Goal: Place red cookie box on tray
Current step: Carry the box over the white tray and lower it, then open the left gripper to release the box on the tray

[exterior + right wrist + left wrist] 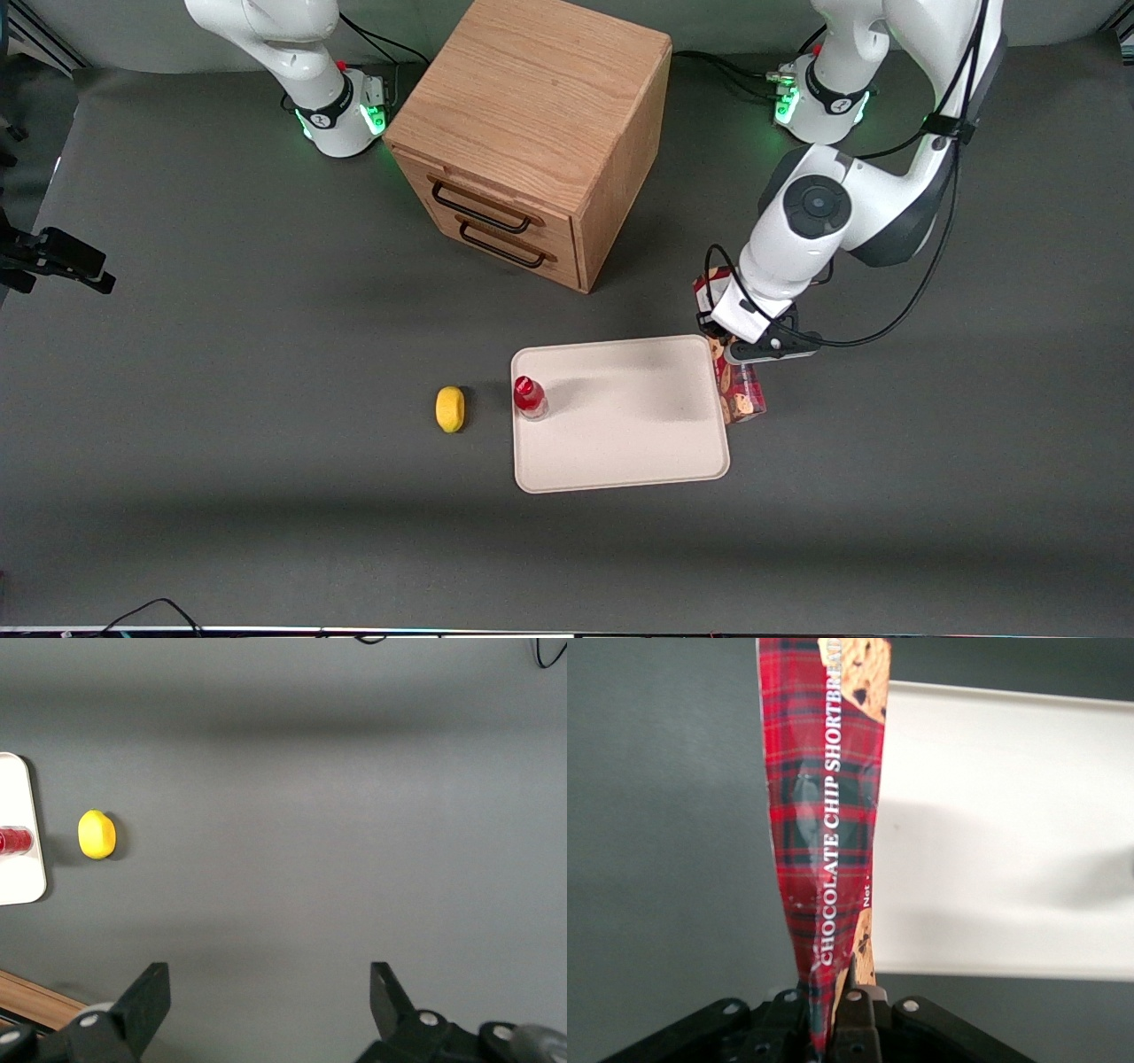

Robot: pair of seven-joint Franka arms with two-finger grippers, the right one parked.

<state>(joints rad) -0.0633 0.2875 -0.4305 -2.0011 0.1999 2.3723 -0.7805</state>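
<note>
One end effector [741, 341] (fingers clamped tight) grips the red cookie box [824, 833] just beside the tray [620, 416], above the tabletop [221, 354].

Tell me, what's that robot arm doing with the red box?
The gripper is shut on the red cookie box and holds it at the tray's edge toward the working arm's end of the table. The box isn't lying on the tray yet. A small red-capped bottle stands on the tray's other end, with a lemon on the table beside it.
</note>
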